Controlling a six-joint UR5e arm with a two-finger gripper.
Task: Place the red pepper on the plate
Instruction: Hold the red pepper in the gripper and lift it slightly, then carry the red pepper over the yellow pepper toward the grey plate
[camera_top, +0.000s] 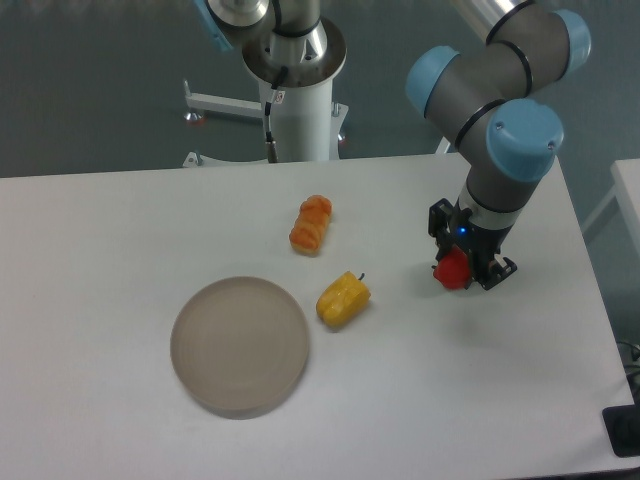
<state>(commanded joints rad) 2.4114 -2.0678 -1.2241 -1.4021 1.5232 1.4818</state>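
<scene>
- gripper closed around red pepper at right side of the table; hard to tell whether pepper is off it
- pepper mostly hidden by fingers; long axis, stem direction can't tell
- glossy red skin
- plate: thick tan-grey disc, low rim, well left
- yellow pepper smooth, beside plate; orange-brown bread roll lumpy

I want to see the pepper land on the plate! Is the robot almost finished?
Not yet. Done so far: the gripper has reached the red pepper at the right side of the table and seems closed around it. In hand: the pick-up, though it is hard to tell whether the pepper is off the table. Left: carrying it past the yellow pepper to the plate, which has nothing on it.
</scene>
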